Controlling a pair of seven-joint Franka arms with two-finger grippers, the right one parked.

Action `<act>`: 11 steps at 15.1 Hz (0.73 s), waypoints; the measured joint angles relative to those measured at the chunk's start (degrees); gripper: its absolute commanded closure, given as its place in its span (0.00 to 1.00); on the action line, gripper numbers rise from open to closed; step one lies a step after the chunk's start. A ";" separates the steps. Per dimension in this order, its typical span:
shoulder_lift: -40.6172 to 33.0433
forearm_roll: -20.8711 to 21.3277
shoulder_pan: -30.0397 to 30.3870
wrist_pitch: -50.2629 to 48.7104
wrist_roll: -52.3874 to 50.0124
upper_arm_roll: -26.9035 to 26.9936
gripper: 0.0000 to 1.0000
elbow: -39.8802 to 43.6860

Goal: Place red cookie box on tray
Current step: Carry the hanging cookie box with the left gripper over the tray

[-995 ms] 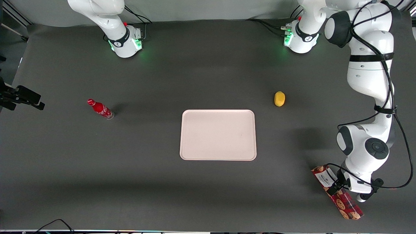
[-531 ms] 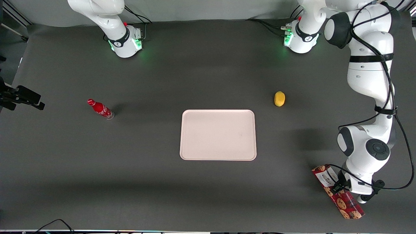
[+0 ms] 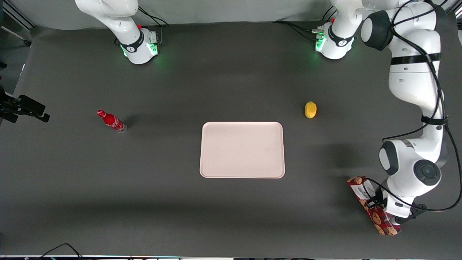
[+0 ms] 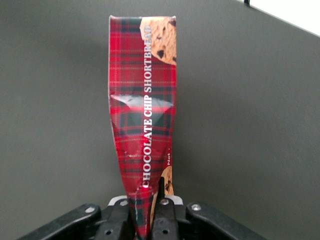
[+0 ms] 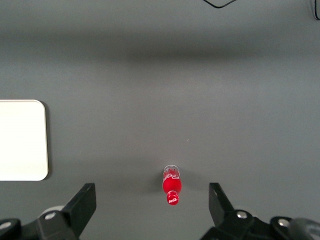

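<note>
Wrist view: end effector (image 4: 146, 220) pinches red cookie box (image 4: 145, 120) shut at its creased middle, near the table's working-arm end. Likely light, crushable cardboard; you should carry gently to tray (image 3: 242, 150).

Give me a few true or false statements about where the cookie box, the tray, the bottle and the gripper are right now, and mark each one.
1. The gripper is shut on the red cookie box. True.
2. The red cookie box lies on the tray. False: it is off the tray, toward the working arm's end of the table.
3. The tray has nothing on it. True.
4. The red soda bottle stands on the tray. False: it is on the table, toward the parked arm's end.
5. The yellow object touches the tray. False: it sits apart from it.
</note>
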 measured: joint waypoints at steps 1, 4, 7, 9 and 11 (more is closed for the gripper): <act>-1.02 -0.06 -0.05 -3.56 0.15 -0.12 1.00 0.76; -6.34 -0.16 -0.28 -12.86 0.33 -0.86 1.00 2.24; -13.39 -0.18 -0.53 -21.53 0.34 -2.23 1.00 2.63; -17.69 -0.21 -0.58 -26.42 0.34 -3.32 1.00 2.68; -21.76 -0.24 -0.64 -31.15 0.34 -4.42 1.00 2.69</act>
